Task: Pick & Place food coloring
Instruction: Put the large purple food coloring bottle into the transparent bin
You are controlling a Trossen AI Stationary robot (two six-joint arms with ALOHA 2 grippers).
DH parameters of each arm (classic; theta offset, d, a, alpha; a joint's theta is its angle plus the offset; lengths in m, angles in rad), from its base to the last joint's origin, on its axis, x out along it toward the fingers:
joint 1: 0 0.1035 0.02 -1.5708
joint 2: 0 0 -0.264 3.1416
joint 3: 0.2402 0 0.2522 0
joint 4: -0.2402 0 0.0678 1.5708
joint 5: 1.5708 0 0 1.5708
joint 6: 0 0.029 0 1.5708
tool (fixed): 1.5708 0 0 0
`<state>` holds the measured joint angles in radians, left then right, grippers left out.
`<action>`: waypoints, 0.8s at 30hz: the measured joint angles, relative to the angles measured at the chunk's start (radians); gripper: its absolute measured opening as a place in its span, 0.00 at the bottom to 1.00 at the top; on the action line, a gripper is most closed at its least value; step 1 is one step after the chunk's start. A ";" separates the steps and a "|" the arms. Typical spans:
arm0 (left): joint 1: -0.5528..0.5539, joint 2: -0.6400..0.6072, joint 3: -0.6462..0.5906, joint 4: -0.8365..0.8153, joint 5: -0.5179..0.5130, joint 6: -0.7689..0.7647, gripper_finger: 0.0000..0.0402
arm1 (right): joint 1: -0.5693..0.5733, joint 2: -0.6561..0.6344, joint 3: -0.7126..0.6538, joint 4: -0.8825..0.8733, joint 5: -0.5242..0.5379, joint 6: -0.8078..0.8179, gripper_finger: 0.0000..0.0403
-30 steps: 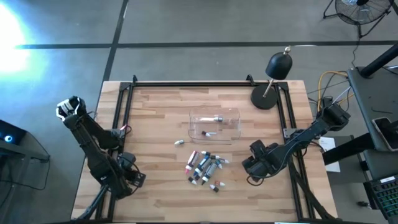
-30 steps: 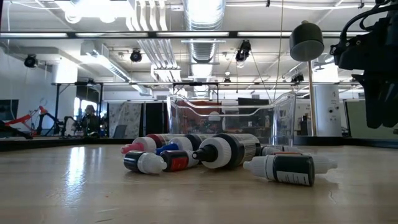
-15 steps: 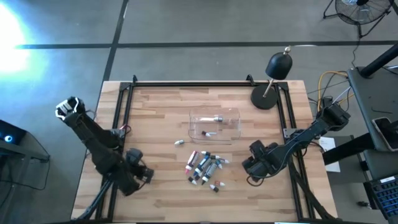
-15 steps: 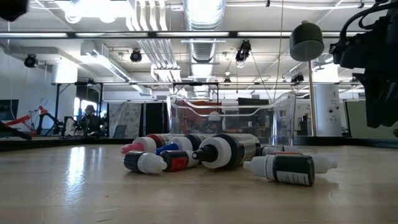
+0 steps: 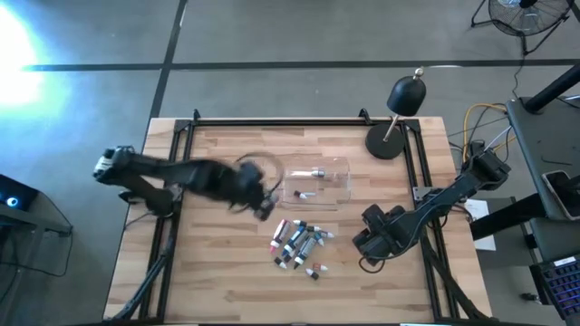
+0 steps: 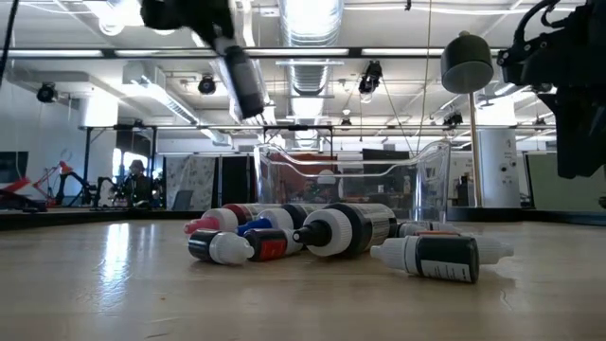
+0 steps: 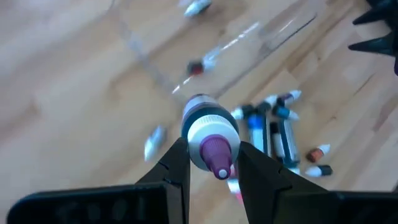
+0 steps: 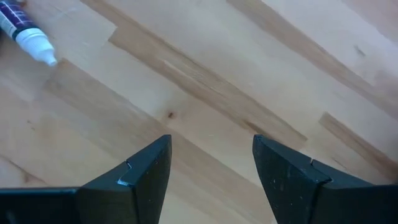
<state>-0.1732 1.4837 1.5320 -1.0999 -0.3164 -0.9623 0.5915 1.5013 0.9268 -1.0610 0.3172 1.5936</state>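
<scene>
My left gripper point(image 7: 212, 163), blurred in the high view point(image 5: 256, 194), hangs above the table's middle, just left of the clear tray point(image 5: 337, 172), shut on a dark food coloring bottle with a purple cap point(image 7: 209, 127). Two bottles lie in the tray point(image 5: 314, 170). A single bottle point(image 5: 261, 207) and a heap of several bottles point(image 5: 299, 244) lie on their sides on the wood, nearer than the tray. My right gripper point(image 8: 211, 165) stands open over bare wood to the right of the heap point(image 5: 367, 243). My left gripper pinches the bottle between its two fingers at the white collar below the purple cap point(image 7: 200, 138). The bottle lies along the fingers, its cap end toward the wrist and its dark body point(image 7: 200, 107) pointing slantwise down at the table. It is lifted clear.
A black desk lamp point(image 5: 399, 113) stands at the far right corner. Black frame rails point(image 5: 181, 163) run along the table's left, far and right sides. One bottle point(image 8: 28, 30) lies close to my right gripper. Bare wood lies at the near left.
My left gripper has swung fast from the table's near left corner up and toward the middle, reaching the tray's left side, and has turned about as it went. The bottles on the table have stayed in place.
</scene>
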 joint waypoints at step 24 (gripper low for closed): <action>0.357 0.602 0.419 -0.137 0.107 0.903 0.17 | 0.002 0.000 0.062 -0.051 -0.003 0.170 0.54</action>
<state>0.1838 2.0857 1.9513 -1.2371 -0.2095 -0.0589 0.5934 1.5009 0.9886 -1.1116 0.3141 1.7637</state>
